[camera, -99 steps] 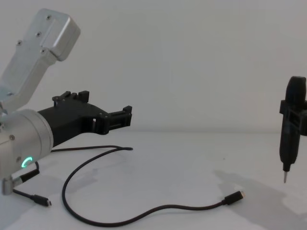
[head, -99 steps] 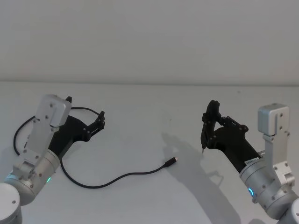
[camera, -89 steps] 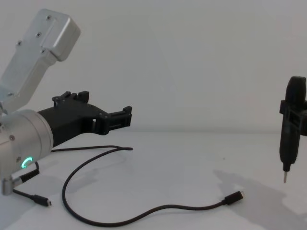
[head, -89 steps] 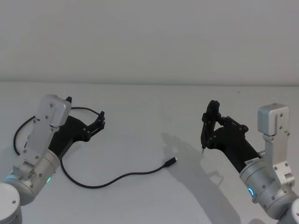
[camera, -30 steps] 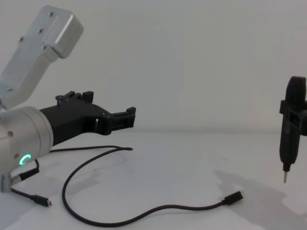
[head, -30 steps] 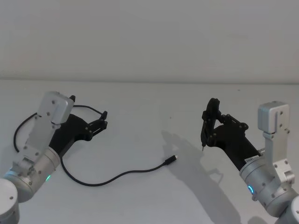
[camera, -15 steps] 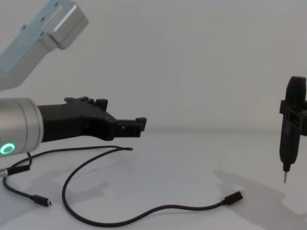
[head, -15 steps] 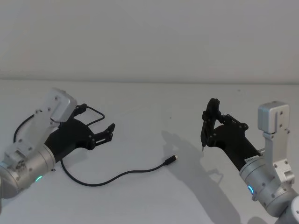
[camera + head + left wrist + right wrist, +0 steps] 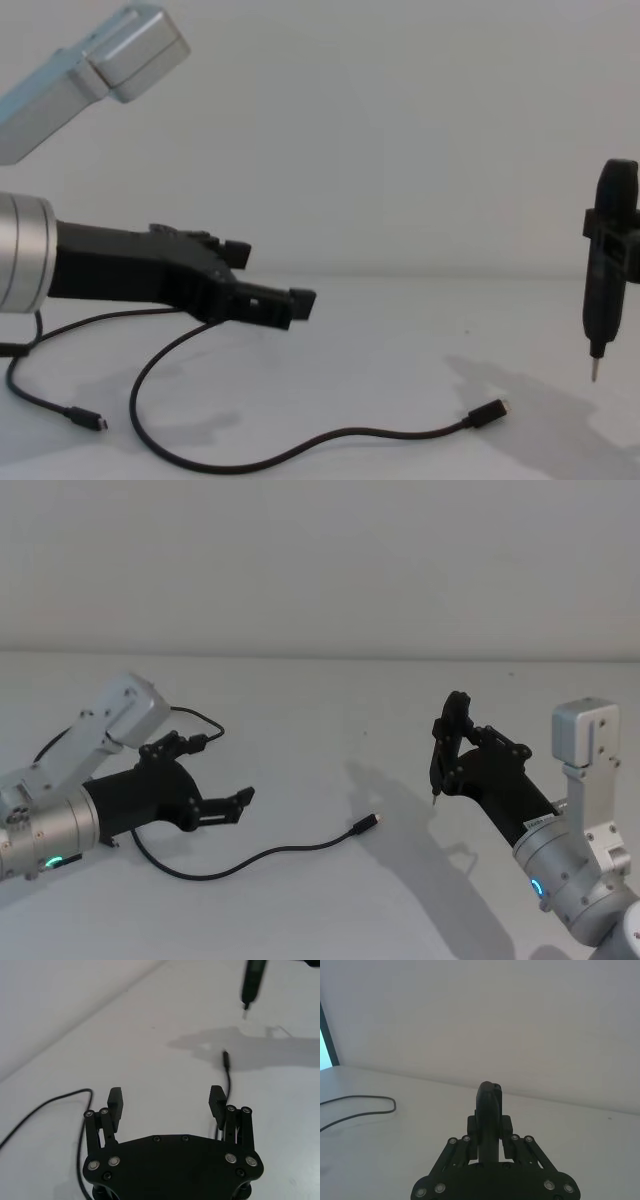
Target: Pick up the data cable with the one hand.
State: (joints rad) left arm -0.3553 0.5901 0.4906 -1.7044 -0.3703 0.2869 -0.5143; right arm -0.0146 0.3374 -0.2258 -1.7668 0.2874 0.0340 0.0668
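The data cable (image 9: 270, 854) lies slack on the white table, a thin black cord curving from a loop at the left to a metal-tipped plug (image 9: 368, 824) near the middle. Its other plug (image 9: 95, 424) rests at the front left. My left gripper (image 9: 225, 770) hangs open a little above the table, over the cable's left part, fingers pointing toward the middle. In the left wrist view the gripper (image 9: 166, 1097) is open with nothing between its fingers, and the cable (image 9: 228, 1077) runs under one finger. My right gripper (image 9: 455, 755) stays at the right, shut on a slim dark pointed device (image 9: 608, 270).
The table top (image 9: 330, 710) is bare white with a plain wall behind it. The pointed device's tip (image 9: 595, 375) hangs above the table to the right of the cable's plug (image 9: 490, 410), and its shadow falls near it.
My left arm has swung forward and down toward the table's middle, and the open gripper now hangs lower over the cable. The cable and the right arm have not moved.
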